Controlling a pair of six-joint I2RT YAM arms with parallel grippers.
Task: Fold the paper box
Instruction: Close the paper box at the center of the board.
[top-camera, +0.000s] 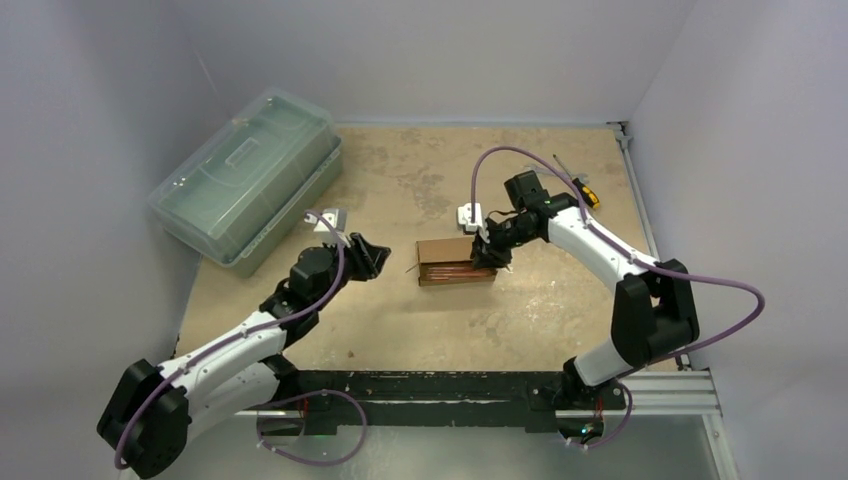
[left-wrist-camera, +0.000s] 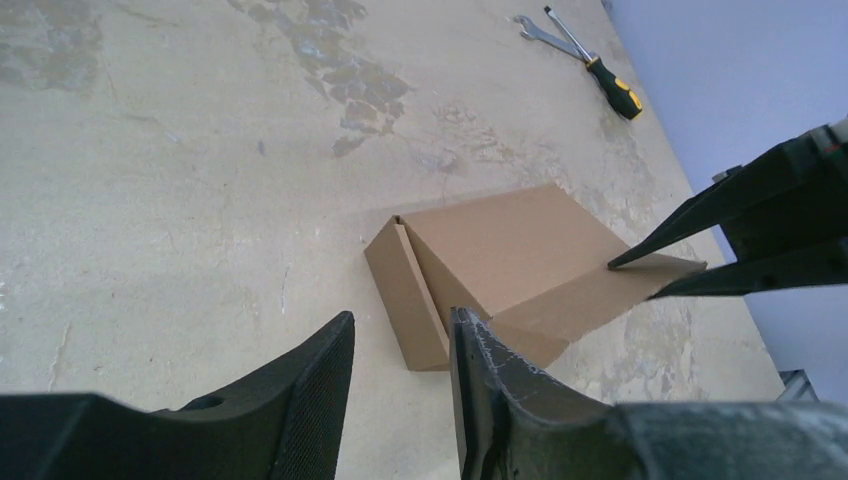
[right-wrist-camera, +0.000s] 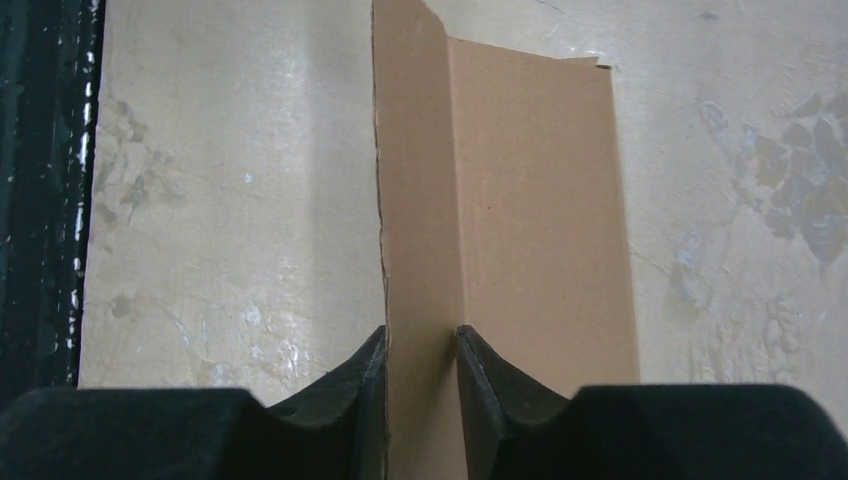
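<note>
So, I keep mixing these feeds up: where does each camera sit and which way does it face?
Top: above and behind the arm bases, looking down on the table; left arm and right arm show.
Left wrist: on the left arm, facing across the table toward the paper box; left end effector at bottom.
Right wrist: on the right arm, looking along the paper box; right end effector straddles its cardboard.
Shared: top and left wrist both catch the screwdriver.

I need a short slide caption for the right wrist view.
Fingers of the right gripper straddle a panel of the paper box on the table.
</note>
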